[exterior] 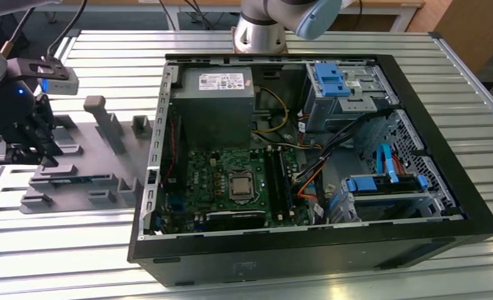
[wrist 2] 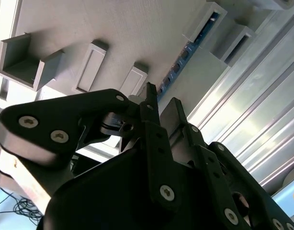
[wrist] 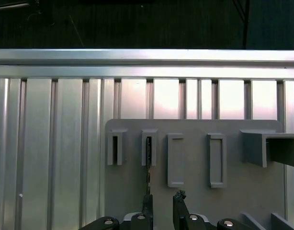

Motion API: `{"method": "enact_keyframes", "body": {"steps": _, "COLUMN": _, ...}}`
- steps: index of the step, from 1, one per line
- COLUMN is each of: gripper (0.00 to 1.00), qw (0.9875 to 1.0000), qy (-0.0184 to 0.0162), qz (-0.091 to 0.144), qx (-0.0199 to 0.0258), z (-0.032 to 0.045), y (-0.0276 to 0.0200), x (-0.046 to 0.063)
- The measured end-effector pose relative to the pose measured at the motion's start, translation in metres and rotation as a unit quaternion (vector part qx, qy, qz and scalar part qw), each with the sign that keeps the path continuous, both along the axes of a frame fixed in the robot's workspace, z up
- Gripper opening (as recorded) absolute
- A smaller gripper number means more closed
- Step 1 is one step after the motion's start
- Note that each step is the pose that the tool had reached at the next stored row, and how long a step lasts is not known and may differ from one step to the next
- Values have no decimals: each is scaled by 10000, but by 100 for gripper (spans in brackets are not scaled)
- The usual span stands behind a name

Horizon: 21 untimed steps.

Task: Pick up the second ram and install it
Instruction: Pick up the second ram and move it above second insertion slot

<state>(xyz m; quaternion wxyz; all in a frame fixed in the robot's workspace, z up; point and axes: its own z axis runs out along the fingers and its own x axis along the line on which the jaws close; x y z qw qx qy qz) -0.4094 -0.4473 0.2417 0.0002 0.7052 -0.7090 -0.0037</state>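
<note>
Exterior view. Far on the exterior view's left, black fingers (exterior: 21,153) hanging low over the grey tray (exterior: 84,134) with its raised blocks. Near the edge of the tray closest to this camera, a thin bluish strip lying in a slot: the second ram (exterior: 66,180), under and just beside the fingers. Whether touched or not, cannot tell from here. To the exterior view's right of the tray, an opened black computer case (exterior: 313,253) lying on the slatted metal worktop (exterior: 63,250), green motherboard (exterior: 221,175) inside. Behind the case, the arm's pale base (exterior: 259,31).

Second wrist view. Two dark fingers (wrist 2: 172,112) pointing at the tray (wrist 2: 113,28), parted by a narrow gap, nothing gripped between them. The second ram (wrist 2: 185,51) standing on edge in a long slot of the tray, blue with a row of small dark chips, running straight toward the tip of one finger. Contact there impossible to judge. Beside the tray, bright worktop slats (wrist 2: 254,110).

First wrist view. Finger tips (wrist: 179,205) set slightly apart and holding nothing. The second ram (wrist: 148,155) seen edge-on as a thin dark line, seated in the second slot block of the tray (wrist: 233,196) and in line with one finger, not between the two. Past the tray, ribbed worktop (wrist: 51,143).
</note>
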Motion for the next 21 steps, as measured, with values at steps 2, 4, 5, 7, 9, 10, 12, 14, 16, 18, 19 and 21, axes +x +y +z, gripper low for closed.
{"method": "enact_keyframes", "body": {"steps": 2, "gripper": 31, "qw": 10000, "qy": -1, "qz": 0, "qx": 0, "z": -15, "y": -9, "x": 0}}
{"method": "enact_keyframes", "body": {"steps": 4, "gripper": 31, "qw": 10000, "qy": -1, "qz": -1, "qx": 1, "z": -28, "y": -15, "x": 0}}
{"method": "enact_keyframes", "body": {"steps": 5, "gripper": 31, "qw": 10000, "qy": -1, "qz": -1, "qx": 0, "z": -33, "y": -17, "x": 0}}
{"method": "enact_keyframes", "body": {"steps": 7, "gripper": 31, "qw": 10000, "qy": 0, "qz": -1, "qx": 0, "z": -43, "y": -22, "x": -1}}
{"method": "enact_keyframes", "body": {"steps": 9, "gripper": 31, "qw": 10000, "qy": 0, "qz": -1, "qx": 0, "z": -54, "y": -25, "x": -1}}
{"method": "enact_keyframes", "body": {"steps": 10, "gripper": 31, "qw": 10000, "qy": 0, "qz": 0, "qx": 0, "z": -58, "y": -26, "x": 0}}
{"method": "enact_keyframes", "body": {"steps": 12, "gripper": 31, "qw": 10000, "qy": 0, "qz": -1, "qx": 0, "z": -64, "y": -26, "x": 0}}
{"method": "enact_keyframes", "body": {"steps": 14, "gripper": 31, "qw": 10000, "qy": 0, "qz": 0, "qx": 0, "z": -68, "y": -27, "x": 0}}
{"method": "enact_keyframes", "body": {"steps": 16, "gripper": 31, "qw": 10000, "qy": 0, "qz": -1, "qx": 0, "z": -68, "y": -27, "x": 0}}
{"method": "enact_keyframes", "body": {"steps": 18, "gripper": 31, "qw": 10000, "qy": 0, "qz": 0, "qx": 0, "z": -68, "y": -27, "x": 0}}
{"method": "enact_keyframes", "body": {"steps": 19, "gripper": 31, "qw": 10000, "qy": 0, "qz": 0, "qx": 0, "z": -68, "y": -27, "x": 0}}
{"method": "enact_keyframes", "body": {"steps": 21, "gripper": 31, "qw": 10000, "qy": -1, "qz": 0, "qx": 1, "z": -72, "y": -27, "x": 0}}
